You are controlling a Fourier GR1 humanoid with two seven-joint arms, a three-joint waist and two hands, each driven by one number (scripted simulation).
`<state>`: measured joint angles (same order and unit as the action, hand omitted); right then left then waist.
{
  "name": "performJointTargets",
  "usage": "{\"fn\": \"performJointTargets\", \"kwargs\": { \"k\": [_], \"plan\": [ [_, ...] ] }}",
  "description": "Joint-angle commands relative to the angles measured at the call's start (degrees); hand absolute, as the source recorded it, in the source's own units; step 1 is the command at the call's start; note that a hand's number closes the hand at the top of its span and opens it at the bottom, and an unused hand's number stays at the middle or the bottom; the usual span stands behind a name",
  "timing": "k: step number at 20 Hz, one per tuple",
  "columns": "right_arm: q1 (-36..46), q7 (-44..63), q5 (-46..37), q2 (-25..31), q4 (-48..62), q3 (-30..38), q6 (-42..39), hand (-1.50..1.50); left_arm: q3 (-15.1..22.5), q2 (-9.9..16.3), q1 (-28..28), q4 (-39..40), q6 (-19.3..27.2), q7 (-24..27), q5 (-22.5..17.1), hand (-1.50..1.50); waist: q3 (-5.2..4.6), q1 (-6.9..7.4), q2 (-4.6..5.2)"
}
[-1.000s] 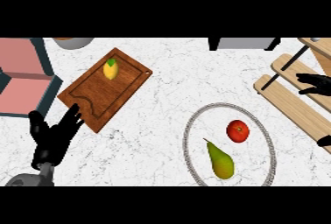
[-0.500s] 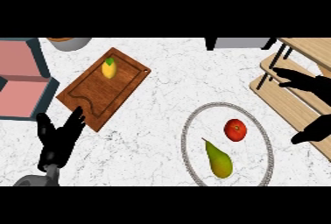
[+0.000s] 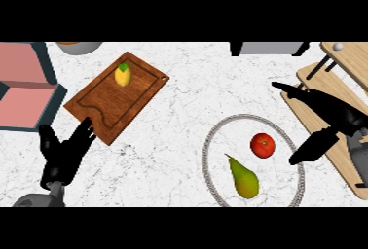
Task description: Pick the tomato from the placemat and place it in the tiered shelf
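Your right robot hand (image 3: 332, 116) hung spread apart just to the right of the tomato (image 3: 262, 145), holding nothing, thumb down near the placemat's (image 3: 209, 146) right rim. The tomato lay on that round, pale placemat, with a pear (image 3: 244, 177) close beside it on the lower left.

In my judgement, the pear was your main risk: a grasp coming in from the right could nudge the tomato into it, and a round tomato would roll on the flat mat. The wooden tiered shelf (image 3: 321, 127) sat right under your forearm, so a careless lift could catch its black post.

Your left robot hand (image 3: 64, 153) rested with its fingers apart at the lower left, beside the cutting board (image 3: 118, 96) carrying a lemon (image 3: 123, 75).

You had no brands, labels or writing to read anywhere on the surface (image 3: 173, 146).
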<state>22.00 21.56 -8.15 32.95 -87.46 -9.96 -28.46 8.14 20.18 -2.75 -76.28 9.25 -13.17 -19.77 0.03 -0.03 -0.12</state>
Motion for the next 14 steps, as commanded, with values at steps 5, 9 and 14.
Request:
{"fn": "performJointTargets", "kwargs": {
  "k": [5, 9, 14],
  "plan": [
    [-5.8, 4.6, -8.4, -2.7, -5.7, -2.8, -1.2, -1.5, -2.7, -0.1, 2.8, -0.4, -3.9, 1.4, 0.7, 0.0, -0.05, 0.0, 0.04],
    [-5.1, 9.8, -10.2, -6.0, -8.2, -1.5, -1.8, -1.5, -3.1, -3.8, -2.7, 3.8, -2.0, -0.6, 2.9, 0.0, -0.06, -0.2, 0.1],
    [-7.9, 3.0, -19.4, -8.3, -3.7, -2.0, 1.4, -1.5, -4.1, -3.2, 2.0, -4.8, -3.3, -4.3, 3.7, 0.0, -0.03, 0.14, 0.09]
  ]
}}
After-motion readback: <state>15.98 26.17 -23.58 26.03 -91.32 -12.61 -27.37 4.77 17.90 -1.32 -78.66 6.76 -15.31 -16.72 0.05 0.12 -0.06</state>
